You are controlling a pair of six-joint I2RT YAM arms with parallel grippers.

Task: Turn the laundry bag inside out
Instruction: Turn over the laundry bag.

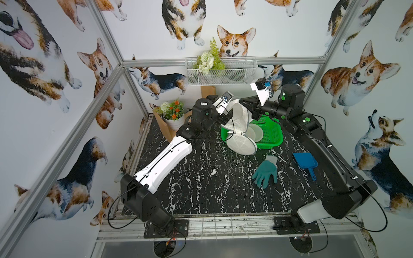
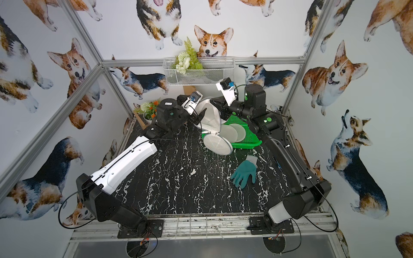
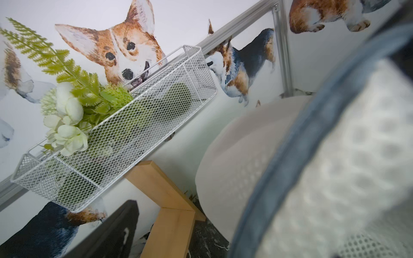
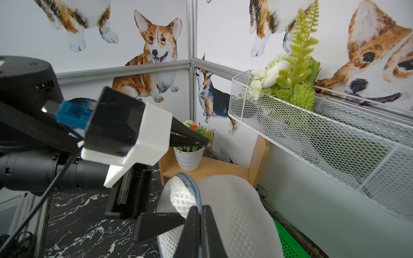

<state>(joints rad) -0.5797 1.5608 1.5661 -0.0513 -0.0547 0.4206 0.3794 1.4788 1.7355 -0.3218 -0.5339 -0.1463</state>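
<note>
Nearest the lens, blurred and filling much of your left wrist view, was the bag (image 3: 348,156): white mesh with a blue-trimmed rim. In both top views it hung raised above the basket's (image 1: 271,143) far-left corner, clear of the desk (image 1: 201,178), between your two arms.

Your right pincer (image 4: 200,210) was clamped on that blue rim, with the trim pinched between its pressed-together fingers. It carried the bag from the basket's far side. Your left pincer (image 1: 228,115) stood spread wide just left of the basket, its fingers on either side of the bag's near edge. It gripped nothing, and I could not tell whether either finger touched the mesh.

A round mesh panel (image 1: 242,145) leaned on the basket's near-left rim. I could not tell whether it belonged to the bag.

By my reading you were at the opening stage: one side of the mouth was held up and the other was not yet taken. The next move, I judge, called for your left pincer to close on the free side of the rim. It could instead reach into the mouth and take the inner fabric, with the right holding a firm pinch. The mesh looked soft, so a shallow bite would likely slip.
</note>
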